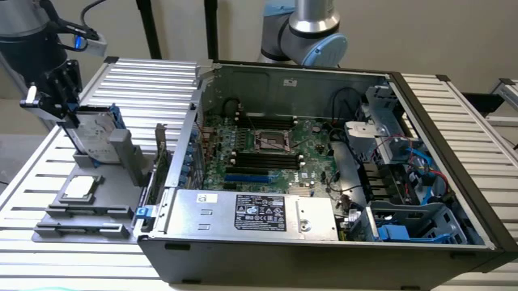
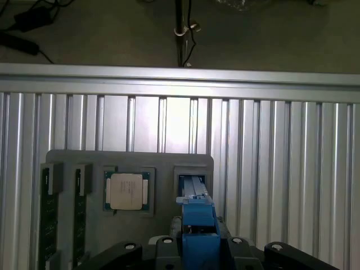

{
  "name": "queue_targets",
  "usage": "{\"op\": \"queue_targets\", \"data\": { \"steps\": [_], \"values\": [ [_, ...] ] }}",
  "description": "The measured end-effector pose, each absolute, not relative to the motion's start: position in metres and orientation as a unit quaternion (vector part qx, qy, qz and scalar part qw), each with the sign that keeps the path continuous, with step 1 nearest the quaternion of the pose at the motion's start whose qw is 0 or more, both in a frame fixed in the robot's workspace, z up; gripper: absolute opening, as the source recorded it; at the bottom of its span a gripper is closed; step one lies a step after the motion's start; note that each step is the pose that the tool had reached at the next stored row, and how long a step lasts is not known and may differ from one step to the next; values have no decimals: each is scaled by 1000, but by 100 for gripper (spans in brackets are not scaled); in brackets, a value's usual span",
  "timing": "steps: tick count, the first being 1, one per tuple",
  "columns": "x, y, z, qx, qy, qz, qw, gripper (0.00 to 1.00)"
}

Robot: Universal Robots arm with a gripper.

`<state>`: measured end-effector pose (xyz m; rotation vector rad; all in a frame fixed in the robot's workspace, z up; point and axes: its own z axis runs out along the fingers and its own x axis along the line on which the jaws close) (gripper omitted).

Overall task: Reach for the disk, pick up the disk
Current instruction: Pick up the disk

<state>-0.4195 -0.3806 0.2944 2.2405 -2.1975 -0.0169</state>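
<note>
the gripper (image 1: 69,112) sits at the exterior view's left, its fingers clenched on the upper edge of the disk (image 1: 96,138). the disk stands on edge, label side facing the exterior view's camera, with its lower end down in the upright slot of the grey holder tray (image 1: 57,213). that posture makes sense: the slot keeps the drive vertical so its thin blue-framed edge is offered upward, and the fingers can pinch across the thickness rather than pry at a flat face. in the wrist view the blue frame fills the gap between the fingers, with the slot directly beneath. whether the disk has left the slot's floor i cannot tell.

around it, the small square chip (image 1: 81,187) lies flat in its own pocket of the same tray, just beside the slot, and two long memory sticks (image 2: 49,225) lie further along. the open computer case (image 1: 283,267) rises close on the exterior view's right of the tray; its side wall is the nearest obstacle. everything rests on the ribbed metal worktop (image 1: 145,79).
</note>
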Motion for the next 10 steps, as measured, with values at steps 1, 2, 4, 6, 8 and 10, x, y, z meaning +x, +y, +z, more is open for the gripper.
{"op": "queue_targets", "data": {
  "steps": [1,2,4,6,8,10],
  "values": [
    [-419,-381,295,714,-700,-5,2,33],
    [-419,-381,297,714,-700,-5,2,33],
    [-419,-381,300,714,-700,-5,2,33],
    [-418,-381,305,714,-700,-5,2,33],
    [-417,-381,311,714,-700,-5,2,33],
    [-417,-381,319,714,-700,-5,2,33]
  ]
}}
